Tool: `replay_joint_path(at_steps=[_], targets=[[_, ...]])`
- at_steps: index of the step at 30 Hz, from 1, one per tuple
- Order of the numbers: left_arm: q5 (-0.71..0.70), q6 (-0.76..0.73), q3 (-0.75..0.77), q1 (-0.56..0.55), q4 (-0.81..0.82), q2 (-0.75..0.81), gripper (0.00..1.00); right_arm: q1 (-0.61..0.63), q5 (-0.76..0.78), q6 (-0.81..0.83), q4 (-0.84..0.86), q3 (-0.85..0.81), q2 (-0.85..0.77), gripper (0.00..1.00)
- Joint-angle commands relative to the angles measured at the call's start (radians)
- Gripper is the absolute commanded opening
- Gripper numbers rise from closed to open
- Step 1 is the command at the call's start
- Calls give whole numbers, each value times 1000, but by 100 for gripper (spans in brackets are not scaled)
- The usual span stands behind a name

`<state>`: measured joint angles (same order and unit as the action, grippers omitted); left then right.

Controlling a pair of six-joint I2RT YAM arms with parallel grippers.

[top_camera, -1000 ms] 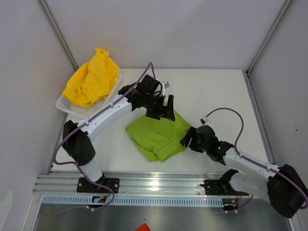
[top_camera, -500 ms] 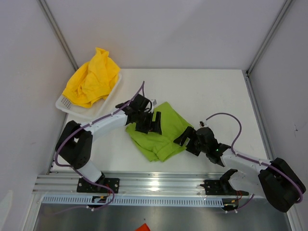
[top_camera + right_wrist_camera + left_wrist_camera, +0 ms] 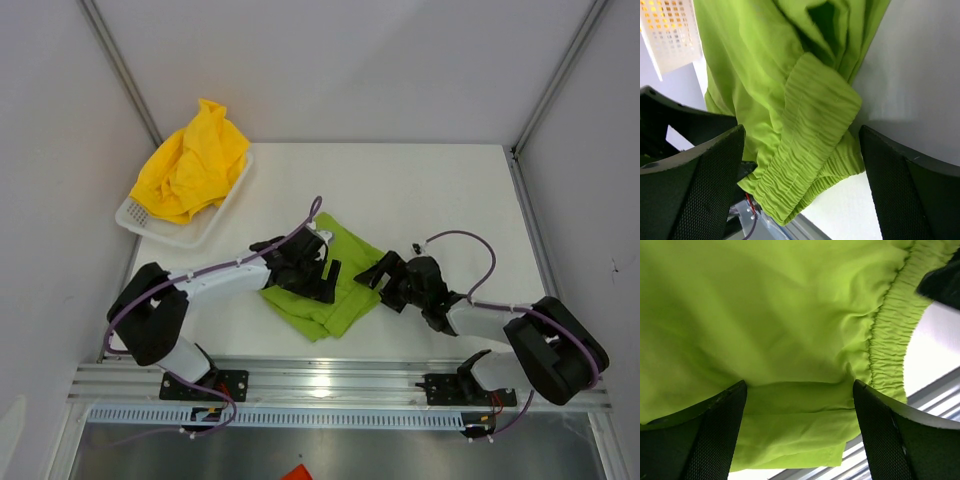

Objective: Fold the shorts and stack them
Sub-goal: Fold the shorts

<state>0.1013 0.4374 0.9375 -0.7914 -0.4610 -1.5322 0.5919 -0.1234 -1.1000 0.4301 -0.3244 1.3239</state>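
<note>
The lime green shorts (image 3: pixel 325 288) lay crumpled in a rough fold on the white bench (image 3: pixel 430 190), just below the centre of the top view. The left arm (image 3: pixel 215 272) reached in from the lower left. The left jaws stood apart over the left part of the garment. In the left wrist view the two mesh-faced fingers (image 3: pixel 715 435) sat at the bottom corners, green cloth spread between and beyond them, nothing pinched. The elastic waistband (image 3: pixel 887 335) ran down the right side of that view.

The right arm (image 3: pixel 480 315) came in from the lower right, and the right jaws sat at the right edge of the shorts. They too stood wide apart: in the right wrist view the gathered waistband bulged between the fingers (image 3: pixel 695 185), and they were not closed on it.

The yellow shorts (image 3: pixel 190 165) were heaped in the white mesh basket (image 3: pixel 140 215) at the upper left, well apart from the green pair and spilling over its far rim.
</note>
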Motion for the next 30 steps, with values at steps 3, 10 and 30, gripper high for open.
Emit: replay_joint_path(at_steps=[3, 10, 30], targets=[[-140, -25, -16, -40, 5, -23, 87, -92, 7, 126, -90, 13, 5, 95], [-176, -25, -25, -65, 19, -46, 87, -201, -67, 331, -171, -70, 46, 95], [-235, -25, -63, -92, 70, -32, 87, -170, -291, 424, 35, -105, 359, 92]])
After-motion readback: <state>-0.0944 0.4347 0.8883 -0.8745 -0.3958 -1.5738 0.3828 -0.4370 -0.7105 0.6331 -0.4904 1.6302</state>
